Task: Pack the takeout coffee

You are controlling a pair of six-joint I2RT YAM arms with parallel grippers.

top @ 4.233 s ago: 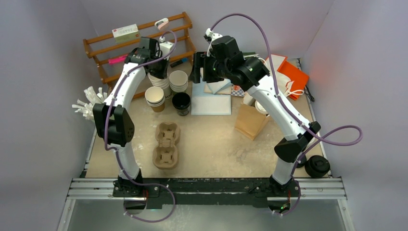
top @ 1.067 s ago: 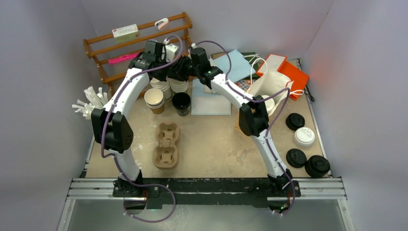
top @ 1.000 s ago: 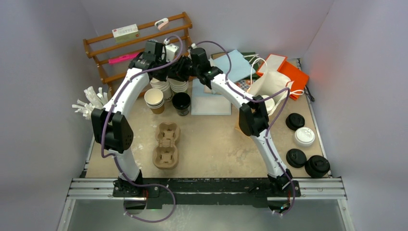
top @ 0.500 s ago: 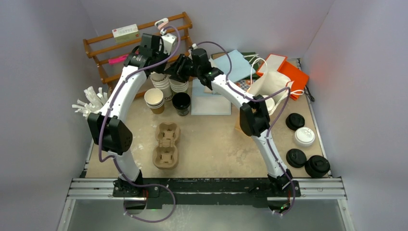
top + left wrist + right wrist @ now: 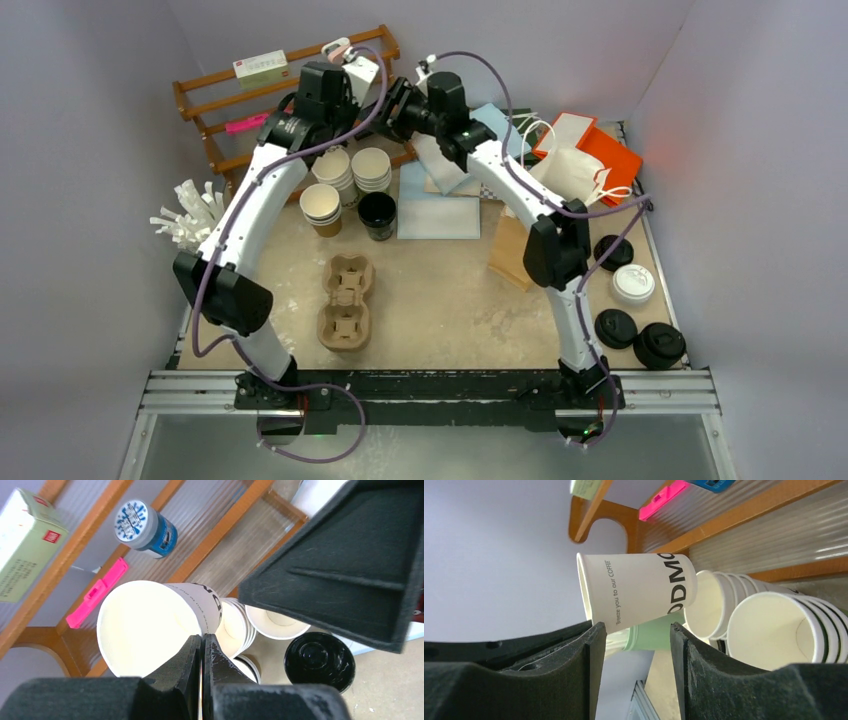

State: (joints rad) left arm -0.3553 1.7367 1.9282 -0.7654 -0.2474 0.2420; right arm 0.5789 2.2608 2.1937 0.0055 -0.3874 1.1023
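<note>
The paper cup point(image 5: 150, 625) is white outside and cream-white inside, with black lettering around its wall and a line of small print that ends in "COFFEE". It has no lid. The left gripper point(image 5: 201, 650) is pinched tight on its rim, one finger inside and one outside. It holds the cup in the air upright over the far left part of the table, in front of the wooden rack point(image 5: 215, 110).

The right gripper point(image 5: 633, 630) sits just beside it with its jaws apart and nothing clamped. The cup shows beyond the gap between them, and whether either finger touches it cannot be told. In the left wrist view, one of that gripper's fingers point(image 5: 345, 565) blocks the upper right.

Below the raised cup stand two stacks of white cups point(image 5: 370, 168), with a short stack of brown cups point(image 5: 322, 205) and a black cup point(image 5: 377, 213) just nearer. A pulp tray point(image 5: 346, 300) lies nearer again, well apart from them. A pink marker point(image 5: 97, 592), a blue-and-white jar point(image 5: 145, 527) and a green box point(image 5: 25, 545) lie on the rack. On the right, the paper bag point(image 5: 520, 250) is partly hidden by the right arm. A white lid point(image 5: 632, 284) lies among black ones at the right edge.
</note>
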